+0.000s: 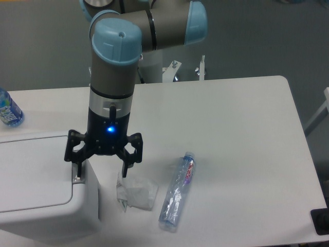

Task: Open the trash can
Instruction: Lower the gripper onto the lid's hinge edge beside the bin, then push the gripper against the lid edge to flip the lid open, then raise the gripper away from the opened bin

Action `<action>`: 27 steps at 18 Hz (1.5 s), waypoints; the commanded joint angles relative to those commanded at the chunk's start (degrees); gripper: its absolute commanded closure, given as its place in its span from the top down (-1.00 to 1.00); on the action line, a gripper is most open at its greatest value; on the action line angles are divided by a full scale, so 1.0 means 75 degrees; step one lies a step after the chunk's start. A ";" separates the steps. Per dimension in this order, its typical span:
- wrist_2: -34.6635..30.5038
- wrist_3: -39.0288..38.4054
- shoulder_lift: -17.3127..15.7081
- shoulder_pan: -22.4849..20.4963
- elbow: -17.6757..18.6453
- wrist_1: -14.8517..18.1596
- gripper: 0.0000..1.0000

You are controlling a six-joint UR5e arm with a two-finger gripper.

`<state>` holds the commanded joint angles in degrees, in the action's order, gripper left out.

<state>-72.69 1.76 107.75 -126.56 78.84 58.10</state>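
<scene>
Boxy white plastic trash can (36, 206), splayed black end effector (102, 167) above

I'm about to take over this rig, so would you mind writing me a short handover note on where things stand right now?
Gripper: open, one finger down at the grey latch on the trash can's right edge, the other outside it.
Trash can: front left of the table, lid flat and closed.
Done: finger placed at the latch.
Left: press it so the lid opens.
Nearby: crumpled tissue, lying bottle.
</scene>
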 joint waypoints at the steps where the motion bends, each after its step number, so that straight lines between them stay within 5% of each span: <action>1: -0.0012 0.0000 0.0012 0.0000 0.0012 0.0000 1.00; 14: -0.0012 0.0000 0.0070 0.0000 0.0000 -0.0023 1.00; 19: -0.0012 0.0128 0.0000 -0.0058 -0.0409 -0.0268 1.00; 27: -0.0338 0.1837 -0.0539 -0.1533 -0.0621 -0.0235 1.00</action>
<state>-75.22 15.54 103.71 -138.06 74.18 56.34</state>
